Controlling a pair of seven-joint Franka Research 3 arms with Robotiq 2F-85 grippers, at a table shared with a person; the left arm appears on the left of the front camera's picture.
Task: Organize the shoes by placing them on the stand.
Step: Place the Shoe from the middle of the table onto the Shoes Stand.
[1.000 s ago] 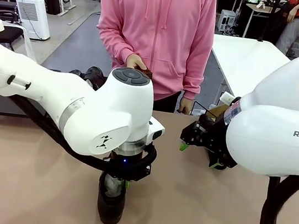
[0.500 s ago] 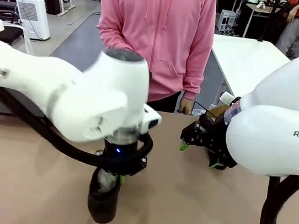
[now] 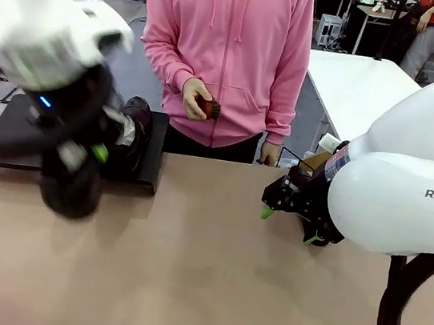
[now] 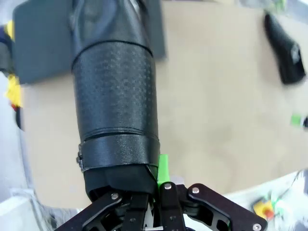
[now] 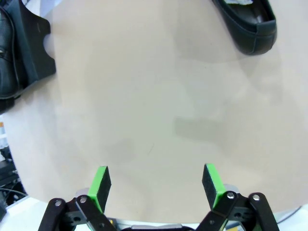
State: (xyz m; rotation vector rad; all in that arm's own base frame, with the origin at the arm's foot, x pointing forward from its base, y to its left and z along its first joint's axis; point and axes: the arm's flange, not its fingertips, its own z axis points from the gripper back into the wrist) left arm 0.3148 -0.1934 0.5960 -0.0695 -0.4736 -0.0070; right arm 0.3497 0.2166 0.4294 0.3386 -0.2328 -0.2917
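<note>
The left gripper was clamped tight on the heel end of one shoe, a green pad showing right against it; in the wrist view that shoe hung lengthwise away from the fingers with its dimpled black sole toward the camera; from the front it was a blurry black lump just off the near edge of the stand, above the tan table; can't say if it touched either; the stand was a low flat black slab at the table's far left, with a second shoe sitting on it, glossy with pale stuffing inside; the right gripper had its jaws wide apart over bare table, holding nothing; a third shoe lay on the table beyond it; the person in pink held a small brown brush.
</note>
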